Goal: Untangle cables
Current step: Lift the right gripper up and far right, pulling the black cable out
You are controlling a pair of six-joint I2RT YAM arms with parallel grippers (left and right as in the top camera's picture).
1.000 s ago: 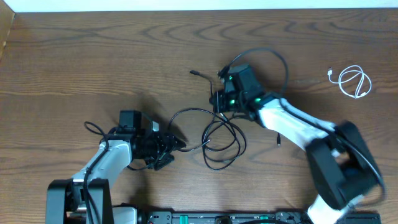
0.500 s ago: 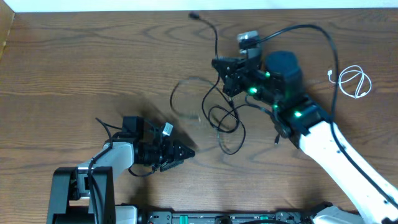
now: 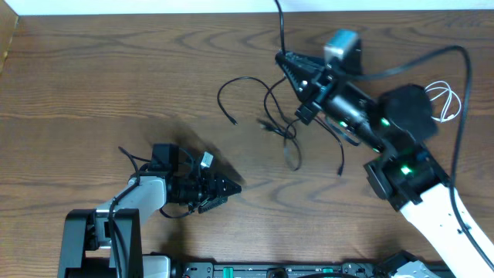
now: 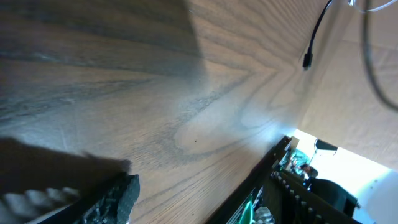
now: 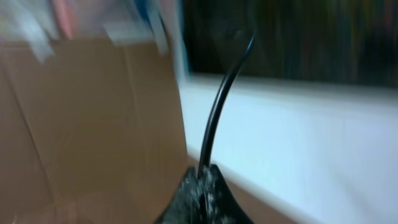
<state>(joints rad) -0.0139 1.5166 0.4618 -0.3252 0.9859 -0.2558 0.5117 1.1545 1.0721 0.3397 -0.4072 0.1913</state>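
Cables | black cables: two, tangled | white cable: one | right claw: grasping one black cable | left claw: released

Right arm black-jointed with green lights, white shell, looping black wire; right claw black, pointed
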